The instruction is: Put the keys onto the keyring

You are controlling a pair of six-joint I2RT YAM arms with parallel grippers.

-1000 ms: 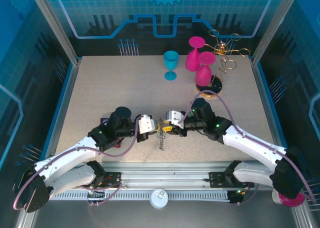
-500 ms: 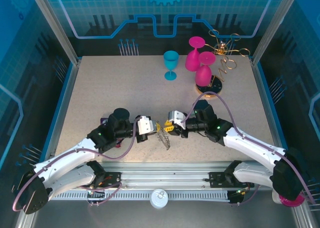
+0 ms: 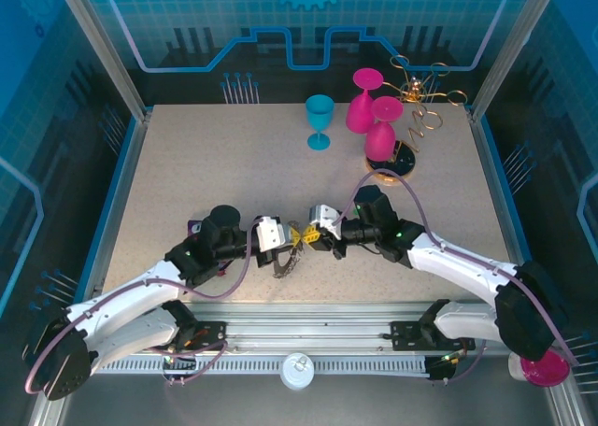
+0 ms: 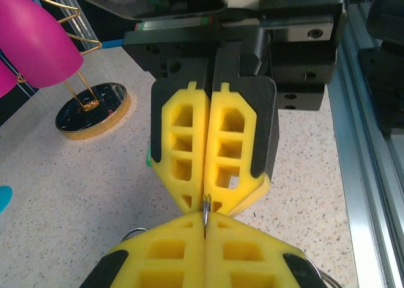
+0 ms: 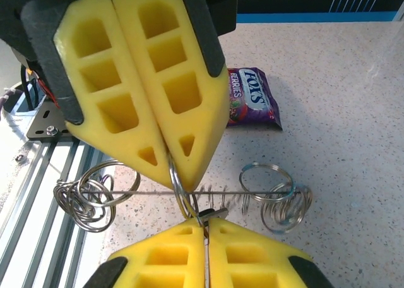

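Low in the middle of the top view, the left claw [image 3: 288, 237] and right claw [image 3: 308, 236] sit tip to tip above the tabletop [image 3: 206, 164]. The left is pinched tight and the right is closing on the same silvery wire loop [image 5: 178, 188] of the keyring [image 3: 285, 262], which dangles just beneath them, its other loops strung out sideways.

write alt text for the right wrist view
Two yellow grippers meet tip to tip, the left gripper above and the right gripper below, one shut and one closing on one thin wire ring. Around it sit wire loops and coils; a purple sweet bag lies on the table behind.
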